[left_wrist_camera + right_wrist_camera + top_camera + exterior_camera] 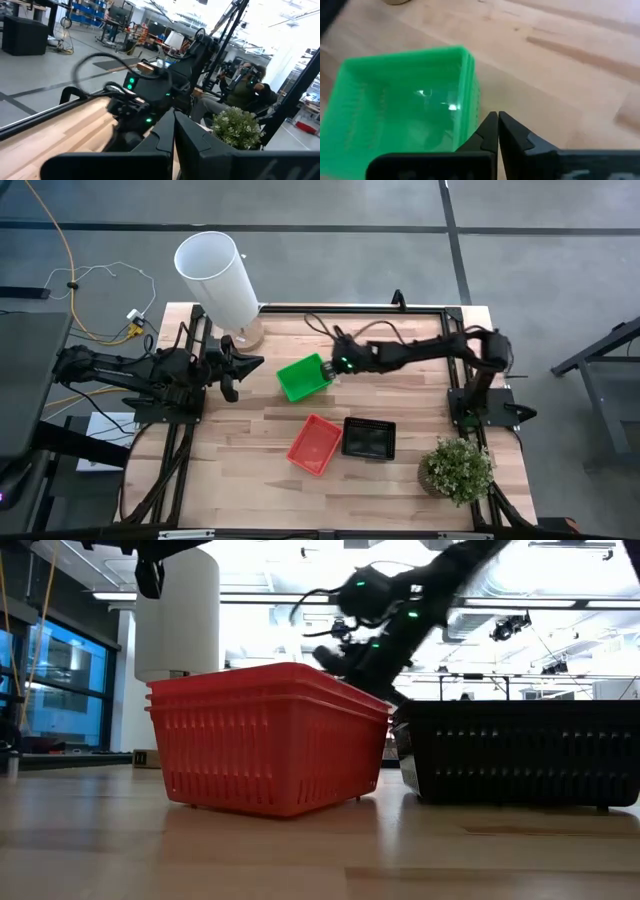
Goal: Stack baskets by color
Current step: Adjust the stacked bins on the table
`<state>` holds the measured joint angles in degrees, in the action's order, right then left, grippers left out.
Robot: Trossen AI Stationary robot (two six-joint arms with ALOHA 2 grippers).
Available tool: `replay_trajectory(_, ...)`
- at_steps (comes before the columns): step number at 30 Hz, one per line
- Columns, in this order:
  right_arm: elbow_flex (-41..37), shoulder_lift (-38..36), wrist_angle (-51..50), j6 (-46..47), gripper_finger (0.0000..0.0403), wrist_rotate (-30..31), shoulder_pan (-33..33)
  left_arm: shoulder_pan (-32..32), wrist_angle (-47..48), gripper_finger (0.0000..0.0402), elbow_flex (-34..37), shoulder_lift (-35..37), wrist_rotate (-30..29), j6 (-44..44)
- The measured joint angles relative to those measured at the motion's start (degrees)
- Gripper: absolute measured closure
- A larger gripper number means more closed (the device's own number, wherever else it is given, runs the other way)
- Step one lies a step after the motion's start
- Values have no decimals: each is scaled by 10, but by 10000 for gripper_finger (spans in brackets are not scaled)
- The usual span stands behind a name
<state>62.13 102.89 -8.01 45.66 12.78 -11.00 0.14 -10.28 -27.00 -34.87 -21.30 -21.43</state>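
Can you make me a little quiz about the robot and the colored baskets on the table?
1. True or false: the green basket lies nearer the white cylinder than the red basket does.
2. Which thing lies right beside the black basket? A) the potted plant B) the red basket C) the white cylinder
3. Fill in: the right gripper is shut at the edge of the ____ basket, while the left gripper waits at the table's left side.

Key:
1. True.
2. B. In the low view they stand side by side.
3. Green. The rim is not pinched between the fingers.
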Motion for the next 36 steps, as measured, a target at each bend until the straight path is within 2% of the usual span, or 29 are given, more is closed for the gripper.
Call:
replay_trajectory(7,166,93,-148,-85,402,-23,-17,0,2,401,0,0,-1,-9)
replay_trajectory(10,217,130,-185,-88,403,-36,-18,0,2,401,0,0,1,-9)
replay_trajectory(15,283,170,-174,-91,403,-71,-4,0,2,401,0,0,3,-10)
replay_trajectory(24,394,220,-157,-108,403,-114,74,0,2,401,0,0,3,-10)
replay_trajectory(28,418,215,-203,-176,403,-109,96,0,2,401,0,0,3,-10)
replay_trajectory(32,416,168,-297,-259,403,-79,102,0,2,401,0,0,3,-10)
replay_trajectory(36,326,93,-309,-293,403,-118,118,0,2,401,0,0,3,-10)
